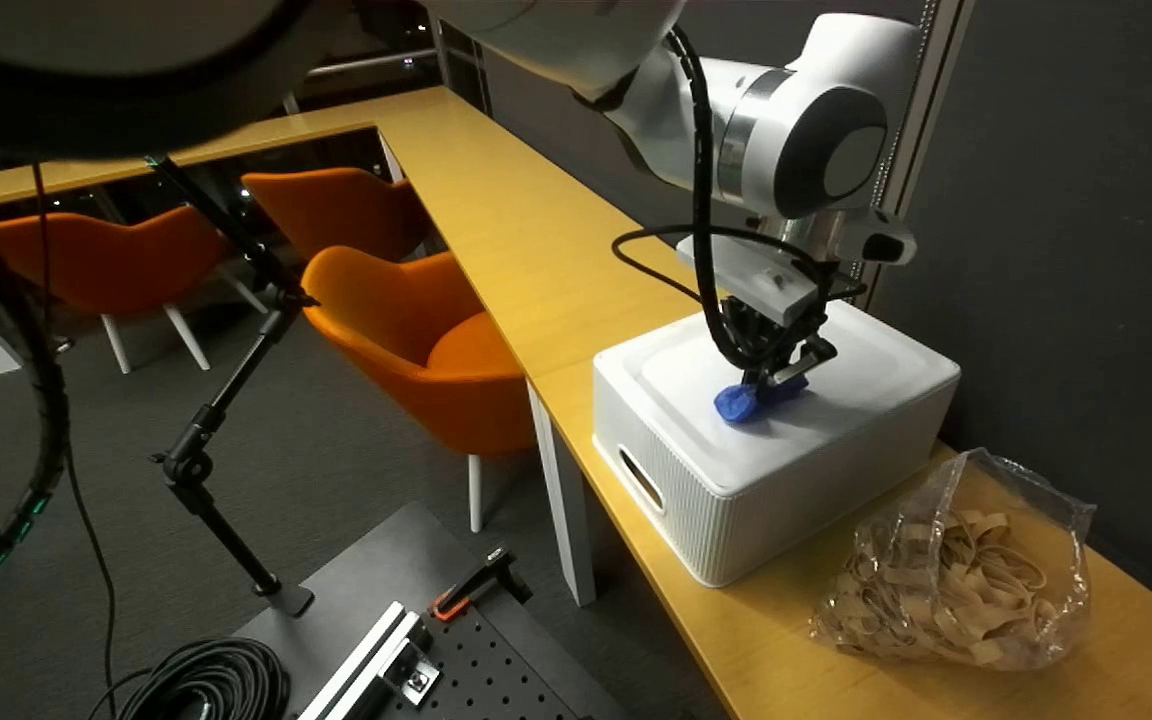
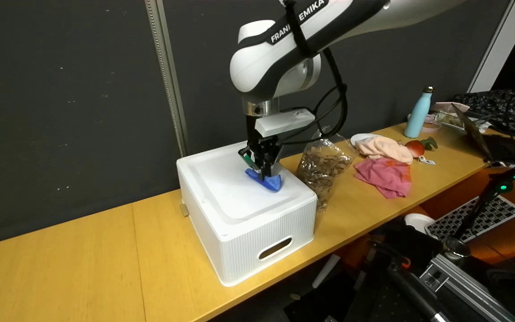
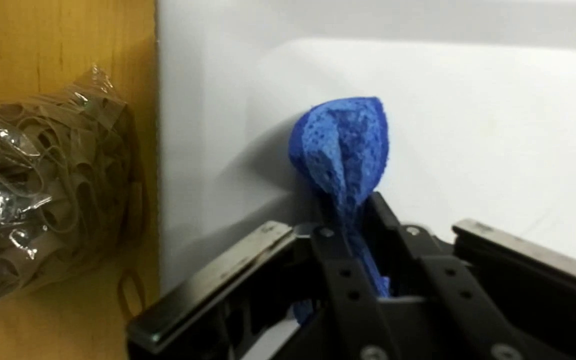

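My gripper [image 1: 774, 376] is shut on a blue, porous, sponge-like piece [image 1: 736, 403], pinching its middle so both ends bulge out. In an exterior view the blue piece [image 2: 272, 182] sits between the fingers of the gripper [image 2: 264, 173], low over the white box's lid [image 2: 221, 188]. In the wrist view the blue piece [image 3: 343, 145] is squeezed narrow between the black fingertips [image 3: 350, 212], and its near end is mostly hidden by the gripper. It casts a shadow on the lid [image 3: 468, 125]; I cannot tell whether it touches. The box [image 1: 796, 530] is ribbed, with a handle slot.
A clear bag of tan rubber bands [image 1: 956, 590] lies beside the box on the wooden table [image 2: 96, 250]. Farther along are a pink cloth [image 2: 387, 176], a peach cloth [image 2: 382, 148], a red round item [image 2: 415, 148] and a light-blue bottle [image 2: 418, 114]. A dark partition [image 2: 74, 112] stands behind.
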Controlling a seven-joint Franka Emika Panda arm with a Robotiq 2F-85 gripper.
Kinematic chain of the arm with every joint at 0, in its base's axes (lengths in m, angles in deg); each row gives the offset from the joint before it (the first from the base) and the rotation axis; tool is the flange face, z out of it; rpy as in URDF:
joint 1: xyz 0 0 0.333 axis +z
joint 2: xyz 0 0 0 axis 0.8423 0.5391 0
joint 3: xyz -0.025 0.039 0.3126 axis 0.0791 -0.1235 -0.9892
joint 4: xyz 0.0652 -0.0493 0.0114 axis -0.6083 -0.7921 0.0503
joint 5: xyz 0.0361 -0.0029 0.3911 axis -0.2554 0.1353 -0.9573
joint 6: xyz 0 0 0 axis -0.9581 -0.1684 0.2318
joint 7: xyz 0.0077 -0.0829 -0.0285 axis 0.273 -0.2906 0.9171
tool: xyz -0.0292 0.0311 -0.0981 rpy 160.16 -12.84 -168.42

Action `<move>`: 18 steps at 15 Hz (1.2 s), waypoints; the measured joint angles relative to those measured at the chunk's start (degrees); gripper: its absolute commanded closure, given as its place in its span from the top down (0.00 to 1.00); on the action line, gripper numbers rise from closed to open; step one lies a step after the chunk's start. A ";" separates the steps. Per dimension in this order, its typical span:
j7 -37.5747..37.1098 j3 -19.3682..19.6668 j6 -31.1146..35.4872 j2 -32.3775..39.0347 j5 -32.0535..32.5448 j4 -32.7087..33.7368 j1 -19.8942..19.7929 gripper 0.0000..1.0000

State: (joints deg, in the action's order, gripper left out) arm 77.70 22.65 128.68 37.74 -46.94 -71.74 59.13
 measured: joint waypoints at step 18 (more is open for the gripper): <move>-3.40 -2.90 0.41 -3.03 -0.15 -4.84 3.99 0.05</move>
State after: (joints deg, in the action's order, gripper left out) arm 74.30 19.75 129.09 34.71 -47.09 -76.58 63.12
